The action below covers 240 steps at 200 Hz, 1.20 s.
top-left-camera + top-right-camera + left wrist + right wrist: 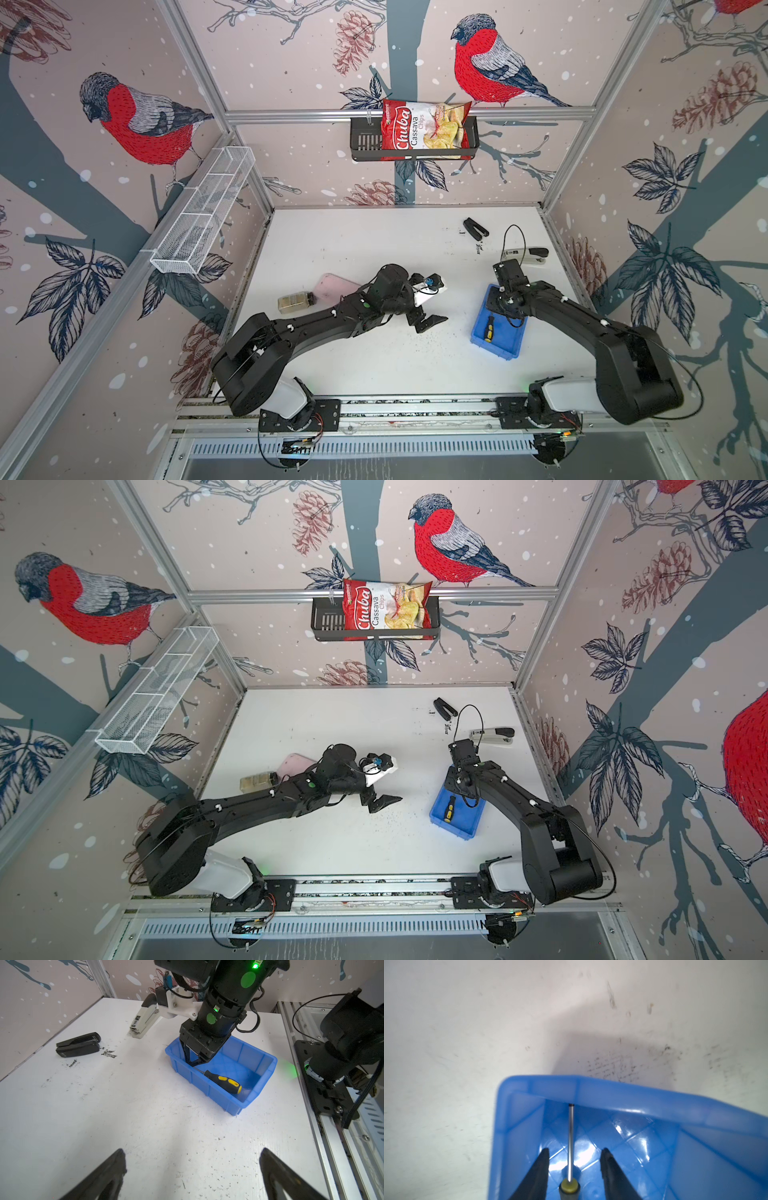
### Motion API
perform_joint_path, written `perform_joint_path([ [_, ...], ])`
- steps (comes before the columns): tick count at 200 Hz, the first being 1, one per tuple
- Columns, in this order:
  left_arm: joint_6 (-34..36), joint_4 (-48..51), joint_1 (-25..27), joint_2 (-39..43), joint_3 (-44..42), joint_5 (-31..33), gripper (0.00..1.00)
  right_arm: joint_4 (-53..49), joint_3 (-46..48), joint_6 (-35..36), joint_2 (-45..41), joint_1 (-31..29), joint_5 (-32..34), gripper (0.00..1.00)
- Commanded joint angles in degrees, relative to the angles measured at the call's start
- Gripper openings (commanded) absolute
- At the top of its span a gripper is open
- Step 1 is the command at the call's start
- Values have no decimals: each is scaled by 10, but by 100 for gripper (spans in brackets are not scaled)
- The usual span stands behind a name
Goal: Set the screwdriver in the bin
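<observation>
The screwdriver [487, 328] [449, 808], black and yellow in the handle, lies flat on the floor of the blue bin [494, 353] [455, 831] at the right of the table. In the left wrist view the screwdriver [225, 1082] rests inside the bin [270, 1059], free of any finger. My right gripper [575, 1150] is open low inside the bin [633, 1093], a finger on each side of the thin shaft [570, 1136] and touching neither side. My left gripper [430, 322] [192, 1150] is open and empty over bare table left of the bin.
A black stapler [475, 227] and a white-and-black stapler [525, 254] lie behind the bin. A pink flat case [332, 286] and a small bottle [296, 302] sit behind my left arm. A chips bag [424, 131] fills the black wall basket; a white mesh basket [203, 208] hangs left.
</observation>
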<state>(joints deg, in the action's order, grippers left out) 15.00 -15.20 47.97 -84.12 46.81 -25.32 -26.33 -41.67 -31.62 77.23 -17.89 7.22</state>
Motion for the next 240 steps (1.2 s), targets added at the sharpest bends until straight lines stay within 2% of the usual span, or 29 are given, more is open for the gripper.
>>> perform_joint_path([
  [1,-38,-65,-1,16,-16,25,99,-24,-12,-2,-26,-3,7,51],
  [45,-65,-123,-24,59,-64,63,99,-15,-34,46,-98,-2,10,66],
  [87,-71,-118,-67,96,-82,70,99,19,-71,85,-109,0,16,76],
  [163,-90,-151,-136,168,-142,144,99,165,-59,137,-148,4,50,85],
  [195,-120,-200,-200,195,-180,169,99,273,-19,175,-171,13,58,90],
  [240,-123,-224,-294,216,-221,212,99,396,39,197,-182,51,46,98],
])
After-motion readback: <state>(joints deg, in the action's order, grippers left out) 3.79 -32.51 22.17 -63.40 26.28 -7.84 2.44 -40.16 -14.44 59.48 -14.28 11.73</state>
